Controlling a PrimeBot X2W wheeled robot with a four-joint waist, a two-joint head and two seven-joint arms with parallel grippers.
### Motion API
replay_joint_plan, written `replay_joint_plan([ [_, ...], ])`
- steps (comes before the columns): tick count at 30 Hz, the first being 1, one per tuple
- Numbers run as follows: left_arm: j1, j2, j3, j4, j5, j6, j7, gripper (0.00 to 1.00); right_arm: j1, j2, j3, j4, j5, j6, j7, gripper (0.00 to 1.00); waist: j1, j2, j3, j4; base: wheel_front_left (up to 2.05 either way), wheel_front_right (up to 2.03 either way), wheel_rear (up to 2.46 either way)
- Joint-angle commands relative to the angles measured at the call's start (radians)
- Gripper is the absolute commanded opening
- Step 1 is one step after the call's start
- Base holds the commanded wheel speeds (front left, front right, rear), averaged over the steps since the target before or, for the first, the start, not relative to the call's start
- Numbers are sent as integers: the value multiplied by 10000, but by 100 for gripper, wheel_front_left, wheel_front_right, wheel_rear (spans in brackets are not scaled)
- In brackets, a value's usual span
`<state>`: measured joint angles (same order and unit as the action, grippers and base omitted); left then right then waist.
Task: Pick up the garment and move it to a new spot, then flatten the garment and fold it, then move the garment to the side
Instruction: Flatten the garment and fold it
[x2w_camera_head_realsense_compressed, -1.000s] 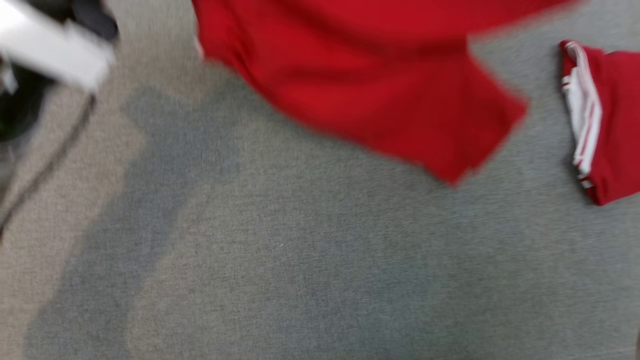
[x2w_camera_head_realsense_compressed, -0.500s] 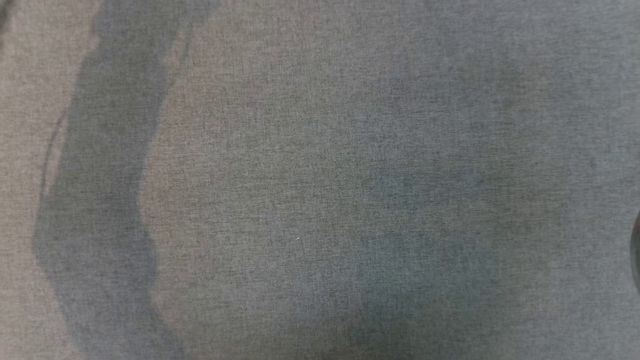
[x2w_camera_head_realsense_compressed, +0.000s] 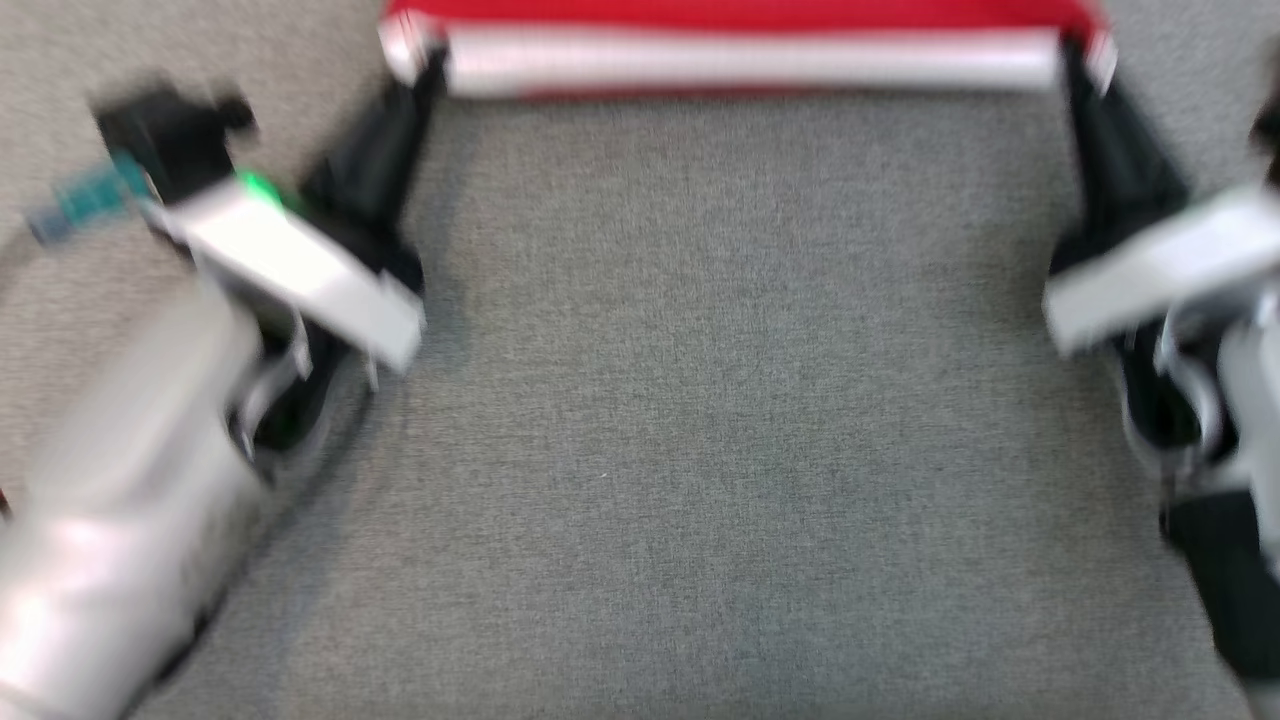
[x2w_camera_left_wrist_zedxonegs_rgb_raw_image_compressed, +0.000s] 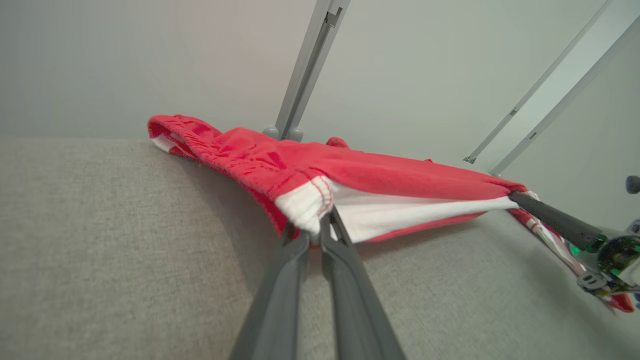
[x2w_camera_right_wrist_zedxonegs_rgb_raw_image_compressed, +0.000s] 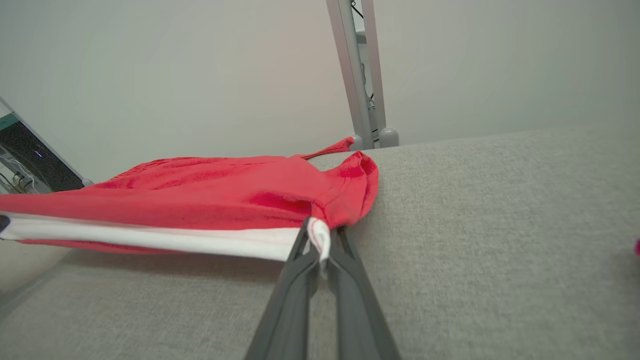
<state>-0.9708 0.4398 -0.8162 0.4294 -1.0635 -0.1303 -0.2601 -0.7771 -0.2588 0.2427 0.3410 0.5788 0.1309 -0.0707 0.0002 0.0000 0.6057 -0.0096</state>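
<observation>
L gripper (x2w_camera_left_wrist_zedxonegs_rgb_raw_image_compressed: 320, 227): fingers (x2w_camera_left_wrist_zedxonegs_rgb_raw_image_compressed: 278, 300) drawn nearly together, narrow slit only, clamped on white-trimmed corner of garment (x2w_camera_left_wrist_zedxonegs_rgb_raw_image_compressed: 380, 175). Cloth bunched over both tips, with red stitching at pinch point.

R gripper (x2w_camera_right_wrist_zedxonegs_rgb_raw_image_compressed: 320, 235): fingers (x2w_camera_right_wrist_zedxonegs_rgb_raw_image_compressed: 357, 310) likewise almost shut, gripped on opposite corner. Small white fold of hem stood up between tips.

Between the two grips: white band (x2w_camera_right_wrist_zedxonegs_rgb_raw_image_compressed: 150, 240) of hem pulled taut in a straight line, approx. level, w/ red edging below it. Near edge held just clear of grey fabric surface (x2w_camera_head_realsense_compressed: 700, 400), with shadow beneath. Red body of garment sloped back from hem. Far part w/ gathered edge lay on surface, toward rear.

Head view (blurred): garment at top centre of frame, hem across it. Dark fingers of both grippers angled inward and up to its two ends, L at left, R at right. Pale forearms at lower left and right edge. Green light lit on L wrist.

L wrist view: R gripper's dark finger met hem at far right.

Background, wrist views: metal post (x2w_camera_right_wrist_zedxonegs_rgb_raw_image_compressed: 357, 75) upright behind surface, backed by plain pale wall (x2w_camera_left_wrist_zedxonegs_rgb_raw_image_compressed: 125, 60).
</observation>
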Motion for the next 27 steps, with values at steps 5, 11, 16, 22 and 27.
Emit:
replay_joint_plan([
  [5, 3480, 507, -43, -1172, 218, 203, -55, 0, 3785, -773, 212, -1504, 698, -5, -428, 0, -2, 0, -1974, -57, 0, 0, 0],
  [11, 8943, 854, 1289, -3967, -364, 2017, -70, 0, 8438, -856, -832, -3346, 472, -45, -690, 0, -2, 0, -3464, -518, 0, 0, 0],
  [16, 11472, 418, 1886, -5907, -445, 2647, -81, 0, 11023, -220, -2156, -4907, 583, -50, -529, 0, -2, 0, -3459, -198, 0, 0, 0],
  [22, 10714, 55, 1891, -6602, -240, 2722, 212, 0, 10024, -116, -2254, -5543, 366, -30, 274, 0, -2, 0, -2798, 285, 0, 0, 0],
  [27, 8780, -195, 2110, -6822, -284, 2725, 1029, 0, 7128, -416, -1898, -5226, 199, -2, 1429, 0, -2, 0, -2213, 1002, 0, 0, 0],
])
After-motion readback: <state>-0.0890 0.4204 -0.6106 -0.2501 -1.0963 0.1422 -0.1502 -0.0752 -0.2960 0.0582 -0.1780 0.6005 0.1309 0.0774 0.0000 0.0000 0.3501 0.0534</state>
